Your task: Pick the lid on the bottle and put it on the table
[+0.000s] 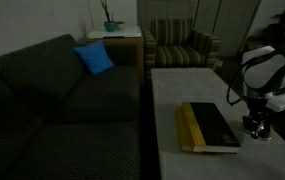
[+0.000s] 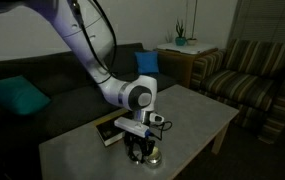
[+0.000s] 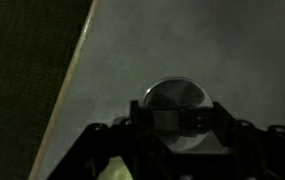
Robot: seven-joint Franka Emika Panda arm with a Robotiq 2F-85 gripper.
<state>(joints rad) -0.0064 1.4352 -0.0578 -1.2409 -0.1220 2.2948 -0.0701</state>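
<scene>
The bottle [image 2: 145,157] is a short clear container standing on the pale table [image 2: 197,115] near its front edge, beside the black book. It also shows in an exterior view [image 1: 259,131]. The lid [image 3: 177,97] is a round silvery cap between my gripper's fingers. My gripper [image 3: 177,118] hangs at a slant beside the bottle, and its two fingers sit against the lid's left and right sides, closed on it. The gripper shows in both exterior views [image 1: 258,124] [image 2: 140,148]. The lid is off the bottle.
A black book with a yellow spine [image 1: 206,127] lies on the table next to the bottle. A dark sofa [image 1: 62,110] with a blue cushion runs along one long side. A striped armchair [image 1: 180,45] and a wooden side table with a plant [image 1: 112,35] stand beyond.
</scene>
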